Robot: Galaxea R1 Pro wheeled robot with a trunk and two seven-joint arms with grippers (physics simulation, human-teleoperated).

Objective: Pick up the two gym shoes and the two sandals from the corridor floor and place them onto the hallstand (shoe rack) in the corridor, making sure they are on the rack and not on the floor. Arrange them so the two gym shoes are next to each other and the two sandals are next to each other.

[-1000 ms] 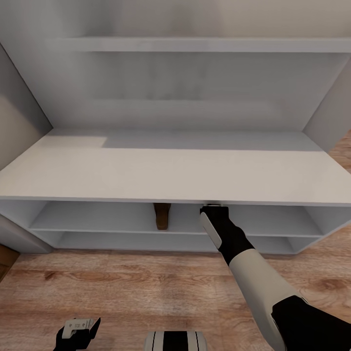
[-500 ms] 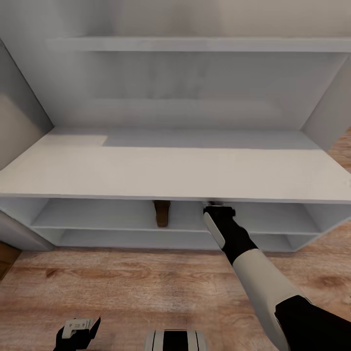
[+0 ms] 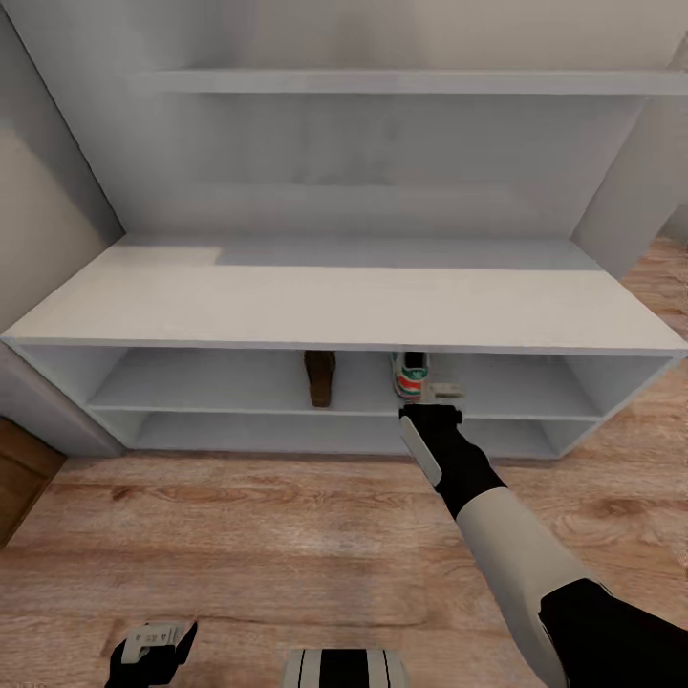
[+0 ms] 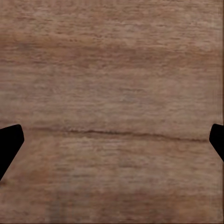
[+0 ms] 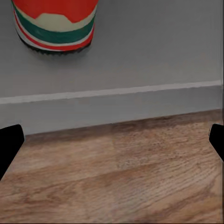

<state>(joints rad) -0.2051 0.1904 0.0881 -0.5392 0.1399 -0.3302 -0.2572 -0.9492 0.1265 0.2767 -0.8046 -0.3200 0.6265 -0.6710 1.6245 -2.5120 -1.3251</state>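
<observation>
The shoe rack (image 3: 344, 306) is seen standing on the wooden floor (image 3: 287, 535). On its upper shelf slot a brown sandal (image 3: 320, 377) and a gym shoe (image 3: 411, 375) are placed, apart from each other. The right arm is stretched toward the rack, its tool (image 3: 432, 401) held just before the gym shoe, spread wide and empty. The left tool (image 3: 153, 642) is held low over the floor, likewise open and empty.
</observation>
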